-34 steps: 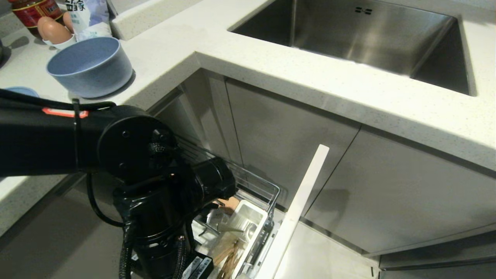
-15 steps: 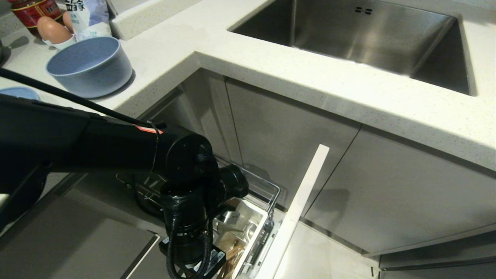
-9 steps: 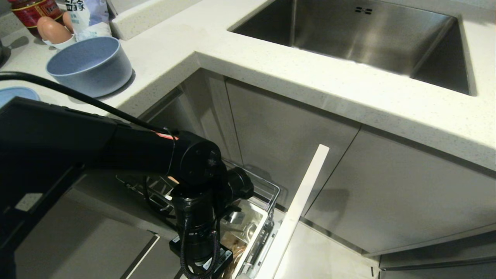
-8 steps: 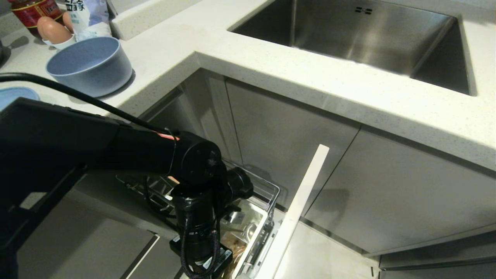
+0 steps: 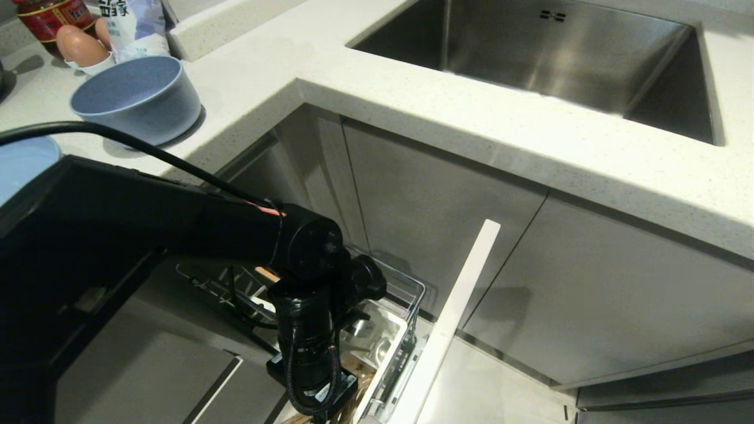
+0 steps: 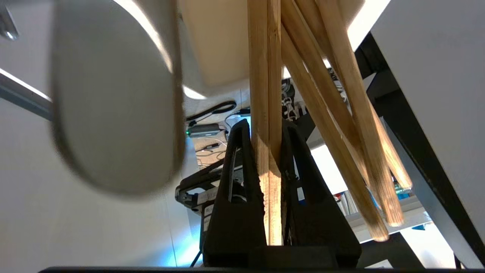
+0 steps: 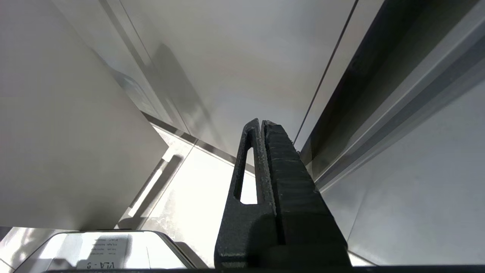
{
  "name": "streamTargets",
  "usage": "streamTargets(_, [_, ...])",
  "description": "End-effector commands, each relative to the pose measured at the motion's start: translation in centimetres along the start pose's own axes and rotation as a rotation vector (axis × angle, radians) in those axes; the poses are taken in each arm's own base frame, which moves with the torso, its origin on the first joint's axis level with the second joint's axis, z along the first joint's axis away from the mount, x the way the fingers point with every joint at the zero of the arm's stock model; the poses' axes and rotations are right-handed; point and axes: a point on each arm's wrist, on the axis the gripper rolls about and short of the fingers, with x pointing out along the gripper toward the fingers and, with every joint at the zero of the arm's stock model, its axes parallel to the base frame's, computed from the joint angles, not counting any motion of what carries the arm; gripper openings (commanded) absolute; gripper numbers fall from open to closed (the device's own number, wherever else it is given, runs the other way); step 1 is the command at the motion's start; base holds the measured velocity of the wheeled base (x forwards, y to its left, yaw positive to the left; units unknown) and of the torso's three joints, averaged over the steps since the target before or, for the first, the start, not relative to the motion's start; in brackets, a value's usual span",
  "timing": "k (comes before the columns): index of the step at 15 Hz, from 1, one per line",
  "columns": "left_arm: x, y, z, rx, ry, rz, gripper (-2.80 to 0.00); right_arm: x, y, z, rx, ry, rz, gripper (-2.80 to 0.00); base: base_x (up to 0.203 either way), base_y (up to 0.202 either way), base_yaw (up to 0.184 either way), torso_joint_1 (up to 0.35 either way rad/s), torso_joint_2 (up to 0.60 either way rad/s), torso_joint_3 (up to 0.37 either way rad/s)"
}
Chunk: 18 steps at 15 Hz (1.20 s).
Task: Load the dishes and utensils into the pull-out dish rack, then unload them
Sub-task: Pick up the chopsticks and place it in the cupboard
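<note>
Left pincer (image 6: 269,132) reaching down into white cutlery box (image 5: 383,330) at front end of pull-out dish rack (image 5: 406,288), fingers (image 6: 237,182) clamping narrow on a pair of wooden chopsticks (image 6: 265,113). More loose chopsticks (image 6: 341,125) leaning just beside the gripped pair, not held. Blurred rounded grey shape close beside them in left wrist view, possibly the spoon bowl, cannot tell. In head view, left arm (image 5: 177,229) blocking most of rack interior; wire basket rim and flat white front panel (image 5: 453,324) showing, rack pulled out from under the counter (image 5: 471,135).

Light blue bowl (image 5: 138,97) sitting upright on counter near the corner, outside the rack. Light blue plate (image 5: 23,165) edge peeking out at far left on counter, mostly hidden behind the arm. Eggs (image 5: 79,47), jar and bag standing behind bowl. Steel sink (image 5: 559,53) at upper right.

Right pincer (image 7: 261,125) hanging parked beside cabinet fronts, fingers pressed together, gripping nothing.
</note>
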Motion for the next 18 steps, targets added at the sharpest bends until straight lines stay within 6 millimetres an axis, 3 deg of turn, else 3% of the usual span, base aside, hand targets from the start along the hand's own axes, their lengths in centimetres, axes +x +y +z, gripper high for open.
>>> streamTargets(1, [0.1, 0.1, 0.1, -0.001, 0.01, -0.001, -2.8, 0.0, 0.0, 0.0, 0.0, 0.0, 0.0, -2.8, 0.0, 0.0, 0.0, 0.0, 0.0, 0.0])
streamTargets(5, [0.0, 0.1, 0.1, -0.001, 0.004, -0.001, -2.8, 0.0, 0.0, 0.0, 0.0, 0.0, 0.0, -2.8, 0.0, 0.0, 0.0, 0.0, 0.0, 0.0])
streamTargets(6, [-0.1, 0.1, 0.1, -0.001, 0.001, -0.001, 0.0, 0.0, 0.0, 0.0, 0.0, 0.001, 0.0, -2.8, 0.0, 0.0, 0.0, 0.0, 0.0, 0.0])
streamTargets(12, [-1.1, 0.0, -0.6, 0.0, -0.029, -0.006, 0.0, 0.0, 0.0, 0.0, 0.0, 0.0, 0.0, -2.8, 0.0, 0.0, 0.0, 0.0, 0.0, 0.0])
streamTargets(18, [-4.1, 0.1, -2.8, 0.003, -0.128, -0.011, 0.0, 0.0, 0.0, 0.0, 0.0, 0.001, 0.0, -2.8, 0.0, 0.0, 0.0, 0.0, 0.0, 0.0])
